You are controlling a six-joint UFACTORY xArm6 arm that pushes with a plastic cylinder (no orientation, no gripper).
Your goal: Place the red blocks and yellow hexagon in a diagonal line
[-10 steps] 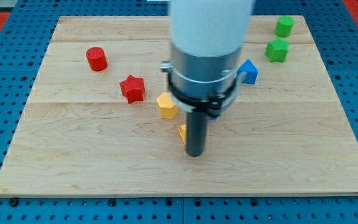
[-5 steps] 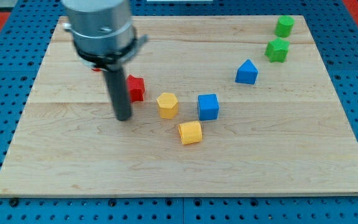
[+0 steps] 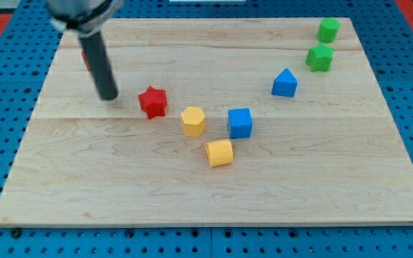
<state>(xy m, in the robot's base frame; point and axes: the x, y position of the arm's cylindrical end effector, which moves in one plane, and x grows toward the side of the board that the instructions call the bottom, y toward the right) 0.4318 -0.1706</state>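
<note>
While my rod leaned slightly from the view's top left, my tip [image 3: 108, 96] rested on the table [image 3: 192, 193], near the red star [image 3: 153, 102] on its left. I carried no claw and held nothing. A red block [image 3: 85, 57] showed only as a sliver behind the rod. The red star and yellow hexagon [image 3: 193, 121] slanted down toward the view's right, just beside each other.

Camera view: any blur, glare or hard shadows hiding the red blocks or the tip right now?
Camera view: lighting is even, shadows soft, no glare on the board. The arm housing at the view's top is slightly smeared. My tip is blurred, left of the red star. The rod covers nearly all of the red cylinder. The yellow hexagon is crisp.
</note>
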